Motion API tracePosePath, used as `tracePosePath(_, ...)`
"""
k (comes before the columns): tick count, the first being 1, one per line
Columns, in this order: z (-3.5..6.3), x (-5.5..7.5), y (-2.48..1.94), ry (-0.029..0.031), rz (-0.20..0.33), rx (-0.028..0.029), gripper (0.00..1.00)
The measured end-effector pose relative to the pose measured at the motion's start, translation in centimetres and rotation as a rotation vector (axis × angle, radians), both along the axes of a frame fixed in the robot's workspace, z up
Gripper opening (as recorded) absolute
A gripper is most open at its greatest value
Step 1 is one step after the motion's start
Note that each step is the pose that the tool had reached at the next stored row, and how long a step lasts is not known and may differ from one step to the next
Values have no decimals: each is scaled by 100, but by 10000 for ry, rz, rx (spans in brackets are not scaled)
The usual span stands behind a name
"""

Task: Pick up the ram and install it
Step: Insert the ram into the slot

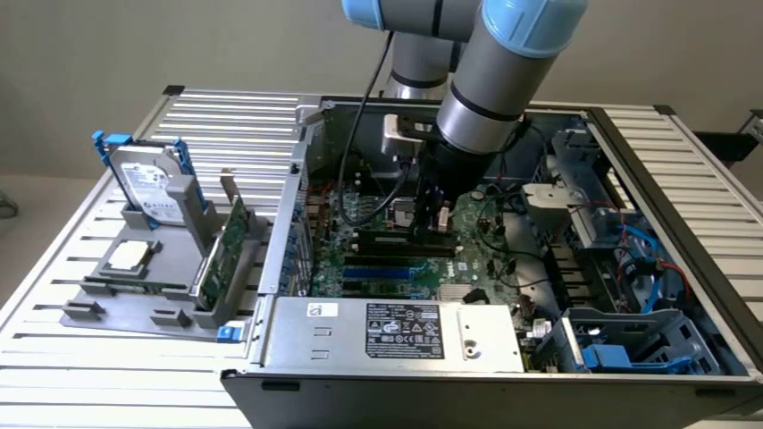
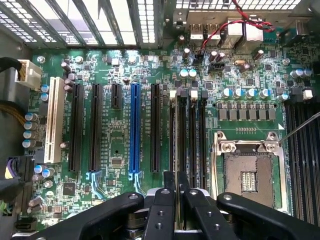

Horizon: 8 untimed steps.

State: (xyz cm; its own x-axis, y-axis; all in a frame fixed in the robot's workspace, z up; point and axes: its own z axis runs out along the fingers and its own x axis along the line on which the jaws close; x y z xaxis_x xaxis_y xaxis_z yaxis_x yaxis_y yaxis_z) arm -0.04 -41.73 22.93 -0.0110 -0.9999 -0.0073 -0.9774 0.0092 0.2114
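The tool (image 2: 176, 176) has matt black fingers (image 2: 161, 215); the ram (image 2: 176, 191) between them looks dull dark. Beneath it the motherboard (image 2: 120, 135) is glossy green, with a bright metal socket frame (image 2: 248, 147).

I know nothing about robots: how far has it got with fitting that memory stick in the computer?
Done: the pick-up; the jaws stand closed on the ram, seen edge-on. In hand: the arm is down inside the open computer case, holding the ram along the black memory slots beside the processor socket. Left: I cannot tell whether it is pressed fully home, and the jaws have not let go.
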Motion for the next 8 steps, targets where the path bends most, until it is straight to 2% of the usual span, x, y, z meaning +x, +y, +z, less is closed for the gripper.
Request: tracePosePath(8,-12,0,1,-1,31,2,13)
